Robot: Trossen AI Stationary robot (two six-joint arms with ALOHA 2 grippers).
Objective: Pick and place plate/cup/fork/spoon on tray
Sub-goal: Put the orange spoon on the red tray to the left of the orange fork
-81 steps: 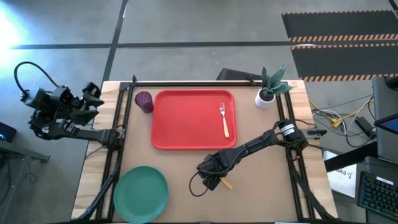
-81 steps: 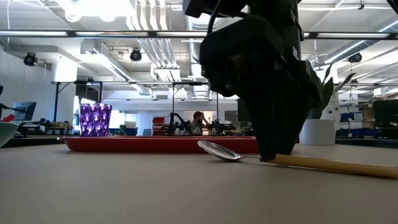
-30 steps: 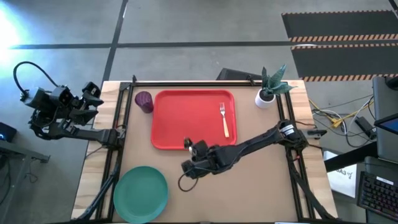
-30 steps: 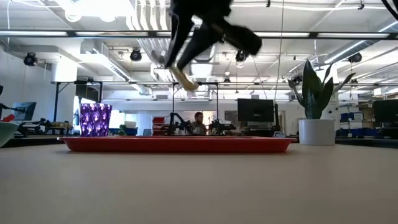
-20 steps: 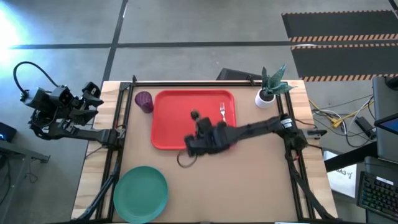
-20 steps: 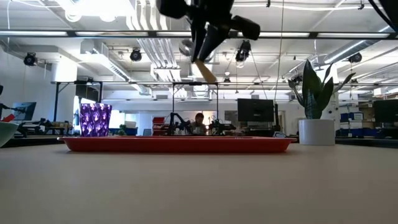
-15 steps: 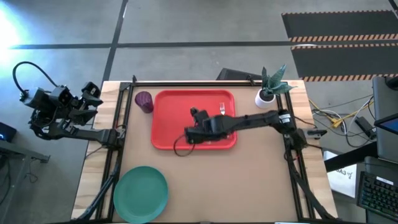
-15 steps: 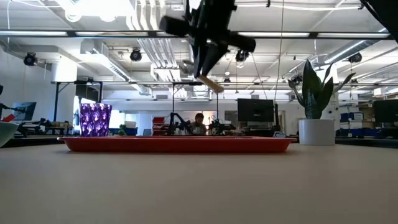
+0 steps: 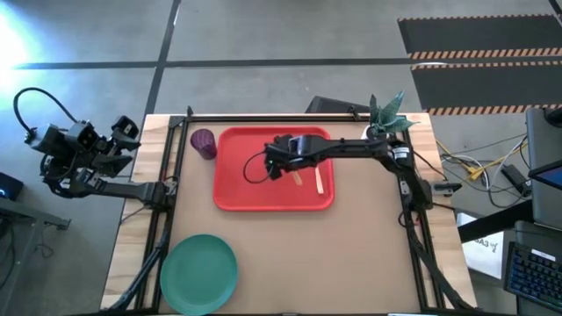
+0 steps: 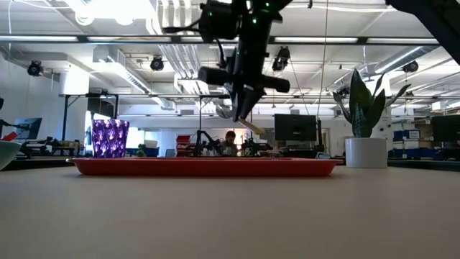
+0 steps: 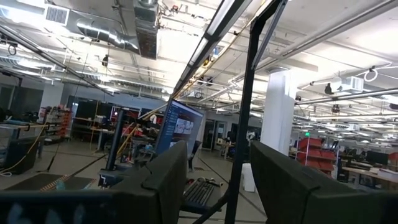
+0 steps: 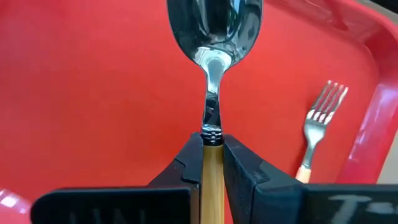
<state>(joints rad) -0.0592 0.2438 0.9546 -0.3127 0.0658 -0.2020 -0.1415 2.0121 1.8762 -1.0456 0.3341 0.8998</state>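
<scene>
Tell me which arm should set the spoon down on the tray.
The right. Its gripper has its jaws shut on the spoon above the tray, beside the fork. The left gripper is parked off the table's left edge.

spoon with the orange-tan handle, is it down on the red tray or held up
Held up. The right gripper is shut on the silver-bowled, orange-tan-handled spoon, which the low view shows hanging clear above the red rectangular plastic tray.
</scene>
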